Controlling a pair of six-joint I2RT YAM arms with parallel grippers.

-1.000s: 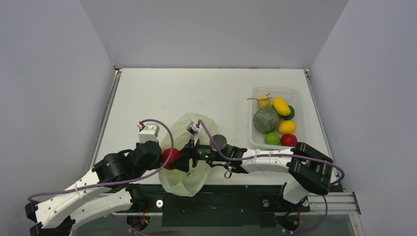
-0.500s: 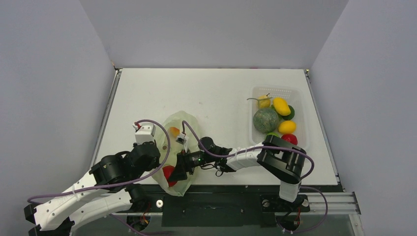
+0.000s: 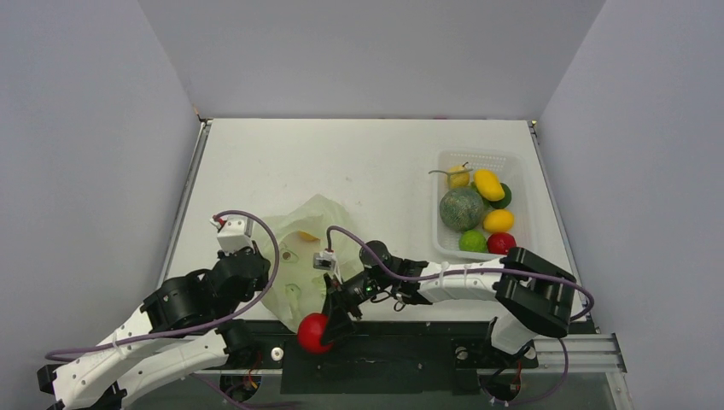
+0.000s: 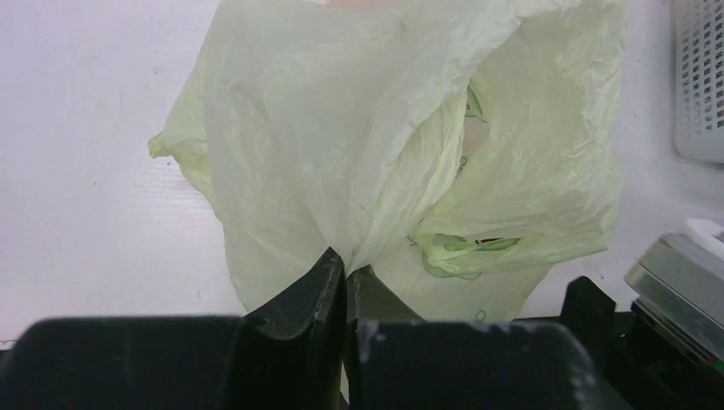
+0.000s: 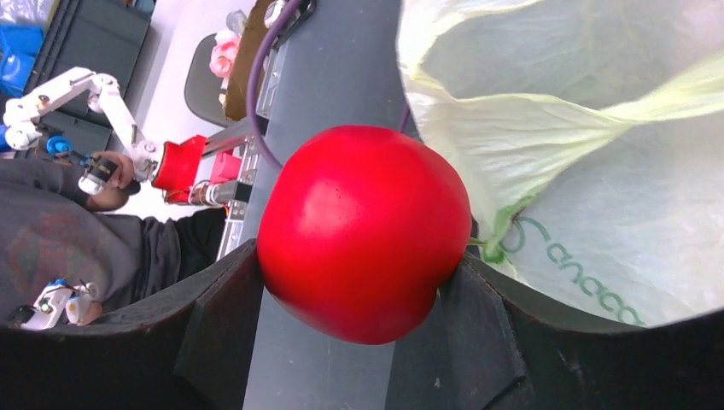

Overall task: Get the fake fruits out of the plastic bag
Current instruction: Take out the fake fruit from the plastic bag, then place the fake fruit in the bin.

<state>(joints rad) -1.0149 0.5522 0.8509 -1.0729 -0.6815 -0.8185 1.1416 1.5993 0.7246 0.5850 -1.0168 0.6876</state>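
Observation:
The pale green plastic bag [image 3: 306, 256] lies crumpled at the table's near edge; it fills the left wrist view [image 4: 384, 145]. My left gripper [image 4: 348, 272] is shut on a fold of the bag near its left side [image 3: 248, 269]. My right gripper [image 3: 323, 326] is shut on a glossy red fake fruit [image 3: 312, 333], held outside the bag over the table's front edge; it is large in the right wrist view [image 5: 363, 231]. A yellow-orange fruit [image 3: 307, 237] shows through the bag.
A white mesh basket [image 3: 512, 162] at the right holds a mottled green melon [image 3: 462, 208], a small yellow pear with stem [image 3: 458, 178], and yellow, orange, green and red fruits. A black rail [image 3: 384, 354] runs below the table's front edge.
My right gripper has drawn the red fruit out of the bag toward the front edge. My left gripper has held the bag's side roughly in place.

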